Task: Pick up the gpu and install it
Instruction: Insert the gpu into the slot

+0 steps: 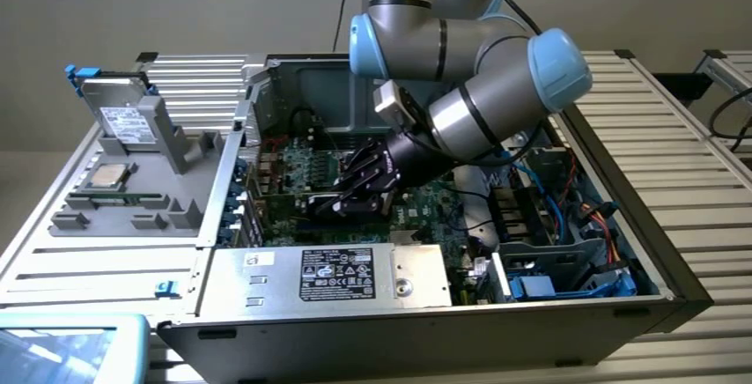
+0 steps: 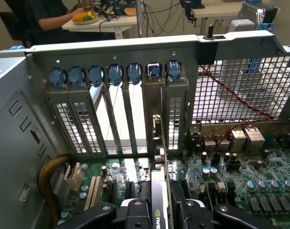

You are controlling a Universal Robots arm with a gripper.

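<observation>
Inside the open computer case (image 1: 658, 287), my gripper (image 1: 352, 192) reaches down over the green motherboard (image 1: 453, 197). In the wrist view the gpu (image 2: 159, 183) stands on edge between my black fingers (image 2: 135, 213), one on each flat face. My gripper (image 2: 162, 212) is shut on the card. The card's silver bracket (image 2: 154, 117) stands upright against the rear slot wall, in line with one of the blue clips (image 2: 154, 70). The card's lower edge sits down at the motherboard (image 2: 240, 191); whether it is seated in a slot I cannot tell.
Perforated slot covers (image 2: 78, 124) line the rear wall beside the bracket. A yellow-sleeved cable (image 2: 48, 179) and white slots (image 2: 91, 193) lie close by. The power supply (image 1: 341, 274) fills the case front. A grey fixture (image 1: 129, 181) with a drive stands outside. A person (image 2: 45, 19) sits at a desk behind.
</observation>
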